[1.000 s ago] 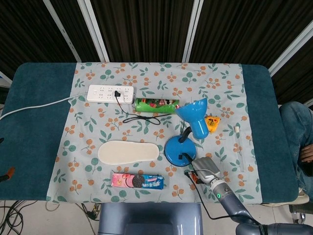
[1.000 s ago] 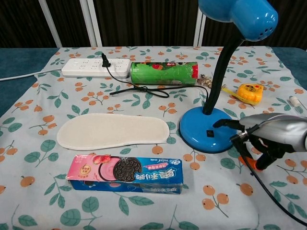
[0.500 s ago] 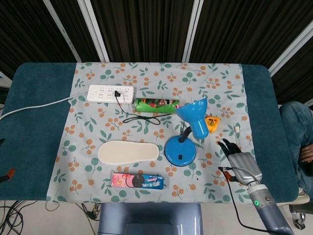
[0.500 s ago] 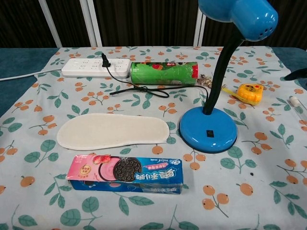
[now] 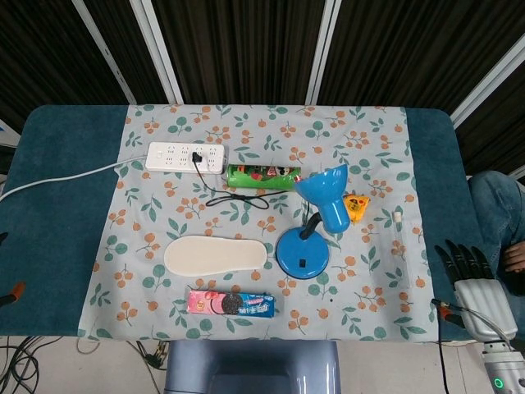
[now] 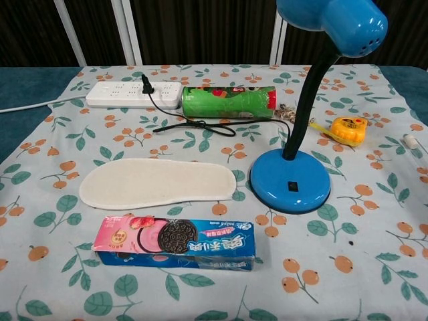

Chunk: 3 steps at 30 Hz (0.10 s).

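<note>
Hovering off the counter's (image 5: 459, 246) right edge, well right of the blue lamp (image 5: 302, 254), the right hand (image 5: 480, 287) shows its fingers (image 5: 459, 258) spread and straight, holding nothing. The left hand's fingertips appear at the left edge of the head view. The lamp stands on the floral cloth (image 5: 164, 213), with the yellow tape measure (image 5: 355, 205) just beyond its base, the green can (image 5: 262, 176) and power strip (image 5: 185, 156) further behind it, the insole (image 5: 216, 255) to its left and the cookie pack (image 5: 230, 304) in front-left. A risk, in my judgement: the thin cable (image 5: 443, 328) trailing from the wrist could catch on the counter edge. A second ago this hand lay at the lamp's base; it has since withdrawn well clear
</note>
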{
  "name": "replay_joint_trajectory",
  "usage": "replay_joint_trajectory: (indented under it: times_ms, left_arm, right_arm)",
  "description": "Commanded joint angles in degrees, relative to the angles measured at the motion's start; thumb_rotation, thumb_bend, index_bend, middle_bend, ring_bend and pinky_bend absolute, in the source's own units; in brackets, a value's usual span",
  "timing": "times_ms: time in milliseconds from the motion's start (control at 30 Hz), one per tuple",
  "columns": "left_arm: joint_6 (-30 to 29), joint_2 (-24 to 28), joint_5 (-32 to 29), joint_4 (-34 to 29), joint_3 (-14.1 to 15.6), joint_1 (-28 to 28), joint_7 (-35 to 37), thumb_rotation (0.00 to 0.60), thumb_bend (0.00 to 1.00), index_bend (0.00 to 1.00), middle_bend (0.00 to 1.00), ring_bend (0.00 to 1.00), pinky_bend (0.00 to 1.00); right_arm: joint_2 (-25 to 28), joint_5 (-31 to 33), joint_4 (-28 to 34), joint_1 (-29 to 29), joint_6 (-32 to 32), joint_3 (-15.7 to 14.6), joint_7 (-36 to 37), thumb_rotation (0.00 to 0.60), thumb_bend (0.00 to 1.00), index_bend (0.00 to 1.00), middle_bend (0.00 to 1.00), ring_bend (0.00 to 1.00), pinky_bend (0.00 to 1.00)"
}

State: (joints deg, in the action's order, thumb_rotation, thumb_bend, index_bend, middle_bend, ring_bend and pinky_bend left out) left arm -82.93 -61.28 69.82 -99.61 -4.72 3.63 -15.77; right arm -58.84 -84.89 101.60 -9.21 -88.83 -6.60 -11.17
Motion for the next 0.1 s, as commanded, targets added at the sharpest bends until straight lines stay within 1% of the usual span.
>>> replay_joint_trajectory:
  times_ms: [33,100]
  left_arm:
    - [0.0,-0.2,0.3,0.4,0.1,0.2,-0.6,0.600,0.23,0.11,0.00,0.00,0.10]
    - [-0.2,-0.4,0.3,0.4,0.1,0.2,-0.9,0.600,0.23,0.11,0.00,0.00,0.10]
  right_arm:
    - [-1.0,-0.9,-1.7,0.9,-1.4,1.4,0.7,0.600,0.30,0.02,0.00,0.00,0.00]
    - [-1.5,-1.0,-2.3,1.3,-1.7,1.9,1.0,0.600,0.30,0.02,0.00,0.00,0.00]
